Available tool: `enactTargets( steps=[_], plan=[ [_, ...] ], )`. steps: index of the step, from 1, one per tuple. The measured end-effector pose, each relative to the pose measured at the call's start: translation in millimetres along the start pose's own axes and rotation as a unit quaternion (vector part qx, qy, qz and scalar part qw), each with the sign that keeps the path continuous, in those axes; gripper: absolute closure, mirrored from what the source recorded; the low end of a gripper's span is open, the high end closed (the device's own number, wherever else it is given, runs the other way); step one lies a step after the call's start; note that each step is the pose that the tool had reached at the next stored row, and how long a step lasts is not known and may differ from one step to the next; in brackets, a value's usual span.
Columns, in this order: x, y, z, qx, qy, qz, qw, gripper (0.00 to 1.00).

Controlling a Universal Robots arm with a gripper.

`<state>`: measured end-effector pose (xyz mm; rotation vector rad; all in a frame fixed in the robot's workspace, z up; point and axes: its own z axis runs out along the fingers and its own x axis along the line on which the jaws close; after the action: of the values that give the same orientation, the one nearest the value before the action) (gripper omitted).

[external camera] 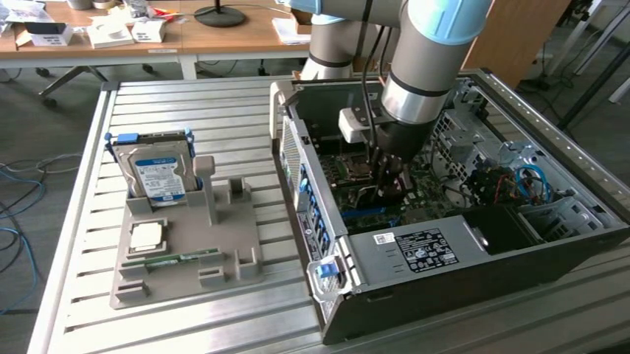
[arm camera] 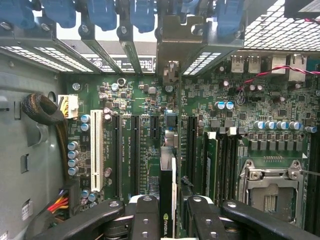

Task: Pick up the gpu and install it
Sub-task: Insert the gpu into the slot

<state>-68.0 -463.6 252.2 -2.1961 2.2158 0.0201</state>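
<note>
In the wrist view, nearest to us, we saw the gripper [arm camera: 169, 215] with its two black fingers [arm camera: 145, 217] closed partway on the gpu [arm camera: 167, 200], one on each face of the card, so the claw was gripping it rather than standing free. The card showed edge-on between the pads, a thin dark strip with a pale edge and a small green logo near its held end, and its long axis ran straight away from the camera toward the row of blue latches [arm camera: 100, 12] at the case's rear wall. It stood on edge over the green motherboard [arm camera: 150, 100], in line with the long black expansion slots [arm camera: 134, 152] and well to the right of a white slot [arm camera: 96, 150]; whether its lower edge was seated in a slot we could not tell. Farther off lay the empty processor socket [arm camera: 270, 192]. In the exterior view we saw the arm [external camera: 428, 66] reaching steeply down from above into the open computer case [external camera: 443, 243], its wrist nearly vertical and the gripper [external camera: 389, 184] low over the board, where the card itself was hard to make out. Well apart, toward the exterior view's left, a grey holder [external camera: 182, 258] on the slatted table [external camera: 177, 103] carried a hard drive [external camera: 158, 173] standing upright and a narrow memory stick [external camera: 172, 258] lying flat.
</note>
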Motion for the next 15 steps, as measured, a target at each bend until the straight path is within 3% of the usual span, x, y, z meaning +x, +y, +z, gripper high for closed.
enactTargets(
  steps=[15],
  plan=[
    [-0.6, 0.7, 1.6, 0.0000, -0.0001, 0.000, 1.0000, 0.74]
  ],
)
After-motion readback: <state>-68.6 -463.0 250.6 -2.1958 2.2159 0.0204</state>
